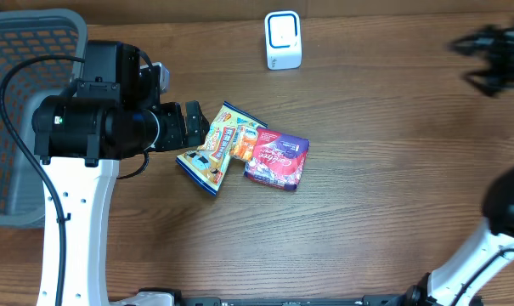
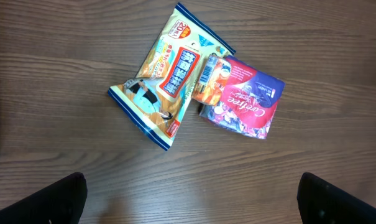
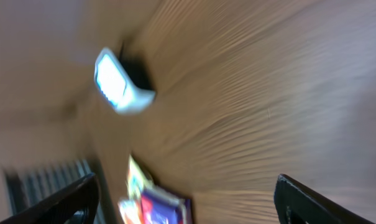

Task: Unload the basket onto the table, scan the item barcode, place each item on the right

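Observation:
Three packets lie in a cluster mid-table: a yellow-and-blue snack bag [image 1: 216, 146] [image 2: 166, 87], a small orange pack [image 1: 242, 146] [image 2: 206, 79] and a purple-pink packet [image 1: 277, 159] [image 2: 243, 98]. A barcode shows on the small orange pack. A white scanner [image 1: 283, 40] [image 3: 116, 84] stands at the far edge. My left gripper [image 1: 197, 126] [image 2: 191, 199] hovers open at the snack bag's left end, with nothing between its fingers. Far to the right my right gripper [image 1: 493, 58] [image 3: 188, 199] is up in the air, blurred, open and empty.
A grey mesh basket [image 1: 19, 51] stands at the table's left edge, behind the left arm. Bare wooden tabletop [image 1: 392, 170] stretches between the packets and the right arm. The right arm's white base [image 1: 486, 255] is at the lower right.

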You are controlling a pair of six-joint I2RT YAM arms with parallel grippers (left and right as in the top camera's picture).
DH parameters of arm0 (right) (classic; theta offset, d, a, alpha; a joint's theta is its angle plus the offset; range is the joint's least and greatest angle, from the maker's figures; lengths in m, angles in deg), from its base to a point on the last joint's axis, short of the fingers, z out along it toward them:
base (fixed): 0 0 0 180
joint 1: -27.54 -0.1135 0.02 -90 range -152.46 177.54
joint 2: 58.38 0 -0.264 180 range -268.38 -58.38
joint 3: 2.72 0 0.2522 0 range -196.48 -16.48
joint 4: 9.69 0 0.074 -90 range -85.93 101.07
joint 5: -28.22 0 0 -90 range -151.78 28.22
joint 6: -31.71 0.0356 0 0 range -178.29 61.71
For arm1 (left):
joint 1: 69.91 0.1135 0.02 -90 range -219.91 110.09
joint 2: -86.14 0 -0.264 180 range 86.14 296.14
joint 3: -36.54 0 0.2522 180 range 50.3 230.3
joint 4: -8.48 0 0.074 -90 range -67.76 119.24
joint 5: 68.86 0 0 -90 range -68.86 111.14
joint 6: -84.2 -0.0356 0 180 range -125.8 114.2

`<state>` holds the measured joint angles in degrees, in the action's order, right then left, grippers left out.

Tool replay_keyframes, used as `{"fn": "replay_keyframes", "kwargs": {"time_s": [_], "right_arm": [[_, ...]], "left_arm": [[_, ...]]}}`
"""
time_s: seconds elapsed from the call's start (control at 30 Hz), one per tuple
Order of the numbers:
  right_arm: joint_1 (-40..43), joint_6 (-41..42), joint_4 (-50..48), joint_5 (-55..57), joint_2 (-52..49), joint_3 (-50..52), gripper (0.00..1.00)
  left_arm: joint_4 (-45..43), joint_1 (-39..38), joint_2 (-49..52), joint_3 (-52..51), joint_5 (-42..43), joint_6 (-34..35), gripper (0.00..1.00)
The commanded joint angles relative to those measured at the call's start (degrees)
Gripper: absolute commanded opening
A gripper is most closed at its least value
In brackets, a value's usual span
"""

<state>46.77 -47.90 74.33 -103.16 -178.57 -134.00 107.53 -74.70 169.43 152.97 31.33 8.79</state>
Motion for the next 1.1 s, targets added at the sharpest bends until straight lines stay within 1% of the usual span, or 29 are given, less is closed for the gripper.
{"fn": "replay_keyframes", "kwargs": {"time_s": [0.0, 0.13, 0.3, 0.33, 0.37, 0.5, 0.63, 0.7, 0.8, 0.87, 0.9, 0.93, 1.0, 1.03, 1.07], "right_arm": [[-10.8, -4.6, 0.5, 5.0, 0.6, 2.5, 0.88], [-22.6, -2.7, -0.2, 12.2, 0.5, 5.9, 0.87], [-33.3, -2.7, 0.0, 21.3, 0.5, 10.4, 0.88], [-35.0, -2.6, 0.4, 23.3, 0.5, 11.5, 0.89], [-37.5, -0.8, 0.4, 25.4, 0.5, 14.4, 0.9], [-40.2, 3.4, -0.3, 25.3, 0.5, 19.9, 0.9], [-41.1, 3.3, -2.5, 20.5, 0.5, 24.4, 0.9], [-41.6, 0.3, -4.7, 16.7, 0.5, 27.2, 0.9], [-41.7, 0.1, -6.7, 16.1, 0.4, 29.9, 0.9], [-41.7, 0.6, -8.3, 15.8, 0.4, 31.3, 0.85], [-41.7, 1.3, -9.4, 15.8, 0.4, 32.1, 0.79], [-41.7, 2.1, -10.5, 15.8, 0.4, 32.7, 0.72], [-41.7, 3.6, -12.5, 15.8, 0.4, 33.9, 0.5], [-41.7, 4.6, -13.3, 15.9, 0.5, 34.3, 0.44], [-41.7, 5.4, -13.9, 16.0, 0.5, 34.4, 0.4]], "left_arm": [[-0.1, -0.1, 0.0, 0.1, -0.6, -0.4, 1.0], [-0.1, -0.1, 0.0, 0.1, -0.6, -0.4, 1.0], [-0.1, -0.1, 0.0, 0.1, -0.6, -0.4, 1.0], [-0.1, -0.1, 0.0, 0.1, -0.6, -0.4, 1.0], [-0.1, -0.1, 0.0, 0.1, -0.6, -0.4, 1.0], [-0.1, -0.1, 0.0, 0.1, -0.6, -0.4, 1.0], [-0.1, -0.1, 0.0, 0.1, -0.6, -0.4, 1.0], [-0.1, -0.1, 0.0, 0.1, -0.6, -0.4, 1.0], [-0.1, -0.1, 0.0, 0.1, -0.6, -0.4, 1.0], [-0.1, -0.1, 0.0, 0.1, -0.6, -0.4, 1.0], [-0.1, -0.1, 0.0, 0.1, -0.6, -0.4, 1.0], [-0.1, -0.1, 0.0, 0.1, -0.6, -0.4, 1.0], [-0.1, -0.1, 0.0, 0.1, -0.6, -0.4, 1.0], [-0.1, -0.1, 0.0, 0.1, -0.6, -0.4, 1.0], [-0.1, -0.1, 0.0, 0.1, -0.6, -0.4, 1.0]]}}
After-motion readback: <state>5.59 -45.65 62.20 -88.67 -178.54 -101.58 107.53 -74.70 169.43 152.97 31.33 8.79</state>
